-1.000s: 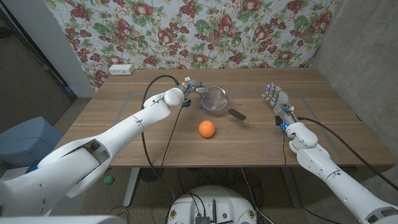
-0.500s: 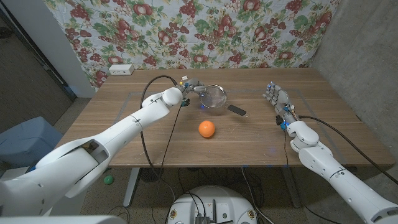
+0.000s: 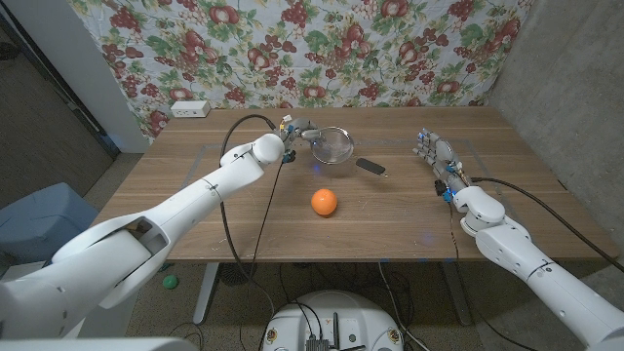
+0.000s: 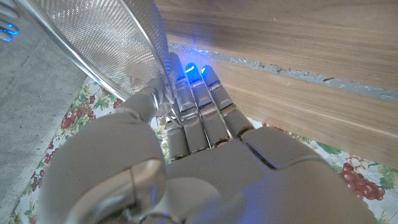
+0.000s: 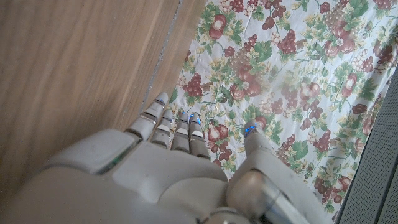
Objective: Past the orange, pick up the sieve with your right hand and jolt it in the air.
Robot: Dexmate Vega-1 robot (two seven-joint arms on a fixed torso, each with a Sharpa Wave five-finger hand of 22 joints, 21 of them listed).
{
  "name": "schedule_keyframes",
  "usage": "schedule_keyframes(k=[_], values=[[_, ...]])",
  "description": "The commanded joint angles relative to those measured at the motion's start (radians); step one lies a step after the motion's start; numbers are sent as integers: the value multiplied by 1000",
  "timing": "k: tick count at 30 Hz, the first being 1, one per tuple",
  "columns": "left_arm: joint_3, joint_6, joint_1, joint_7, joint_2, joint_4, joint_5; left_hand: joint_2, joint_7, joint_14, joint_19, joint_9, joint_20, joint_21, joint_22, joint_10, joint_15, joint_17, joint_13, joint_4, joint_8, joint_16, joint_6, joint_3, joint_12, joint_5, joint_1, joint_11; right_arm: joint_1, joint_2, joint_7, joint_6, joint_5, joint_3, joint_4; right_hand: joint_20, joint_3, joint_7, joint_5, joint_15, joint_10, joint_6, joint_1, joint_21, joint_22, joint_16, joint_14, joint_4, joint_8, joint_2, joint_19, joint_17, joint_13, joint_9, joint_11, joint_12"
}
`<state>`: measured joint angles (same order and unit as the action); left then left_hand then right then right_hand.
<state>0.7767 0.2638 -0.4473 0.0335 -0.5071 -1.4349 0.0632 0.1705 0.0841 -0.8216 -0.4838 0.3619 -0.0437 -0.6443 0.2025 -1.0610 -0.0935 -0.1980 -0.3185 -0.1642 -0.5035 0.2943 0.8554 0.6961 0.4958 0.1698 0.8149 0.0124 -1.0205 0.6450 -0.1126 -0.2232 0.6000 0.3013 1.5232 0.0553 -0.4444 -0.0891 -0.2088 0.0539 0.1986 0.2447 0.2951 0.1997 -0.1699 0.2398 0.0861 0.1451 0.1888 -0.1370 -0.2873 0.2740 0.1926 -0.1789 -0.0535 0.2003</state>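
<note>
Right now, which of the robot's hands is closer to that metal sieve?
The left. The left hand grips the sieve at its rim, lifted above the table. The right hand stands open, well off to the sieve's right.

head overhead, wrists close, table (image 3: 244, 210) shared

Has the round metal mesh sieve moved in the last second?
Yes. Held by the left hand, the round metal mesh sieve has shifted toward the table's far edge, away from the orange, which has stayed put.
</note>
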Motion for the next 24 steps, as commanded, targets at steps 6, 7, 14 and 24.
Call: schedule_keyframes(k=[6,7,14,24], values=[[-5,-32,2,33,-5,-3,22,26,-4,0,3,29,-6,-7,3,-145,-127,-6,-13,32,-13,-3,-8,23,8,0,20,155,-2,65,4,68,-15,-4,69,0,-1,-17,-4,-1,43,41,5,1,-5,5,15,2,17,2,-11,-1,7,-4,-21,16],[-5,-33,1,35,-5,-4,24,27,-3,0,3,30,-6,-8,3,-144,-127,-6,-14,32,-14,-3,-8,23,8,0,20,156,-1,69,6,73,-14,-3,72,1,-1,-18,-4,-1,44,42,5,2,-5,6,16,2,16,1,-14,-1,7,-4,-22,17],[-8,-30,0,46,-8,-16,35,26,-6,1,5,37,-5,-11,3,-143,-126,-7,-20,32,-18,-6,-12,23,10,0,21,156,6,111,15,129,-28,3,113,5,0,-19,-4,3,48,45,6,3,-5,9,24,2,16,1,-19,0,8,-5,-21,16],[-11,-51,1,63,-7,-17,51,27,-6,0,7,47,-6,-16,3,-140,-128,-10,-31,33,-26,-8,-16,21,13,0,23,157,15,175,42,230,-23,9,177,1,-1,-16,-6,0,48,44,10,2,-5,9,24,4,13,0,-21,0,8,-5,-19,13]])
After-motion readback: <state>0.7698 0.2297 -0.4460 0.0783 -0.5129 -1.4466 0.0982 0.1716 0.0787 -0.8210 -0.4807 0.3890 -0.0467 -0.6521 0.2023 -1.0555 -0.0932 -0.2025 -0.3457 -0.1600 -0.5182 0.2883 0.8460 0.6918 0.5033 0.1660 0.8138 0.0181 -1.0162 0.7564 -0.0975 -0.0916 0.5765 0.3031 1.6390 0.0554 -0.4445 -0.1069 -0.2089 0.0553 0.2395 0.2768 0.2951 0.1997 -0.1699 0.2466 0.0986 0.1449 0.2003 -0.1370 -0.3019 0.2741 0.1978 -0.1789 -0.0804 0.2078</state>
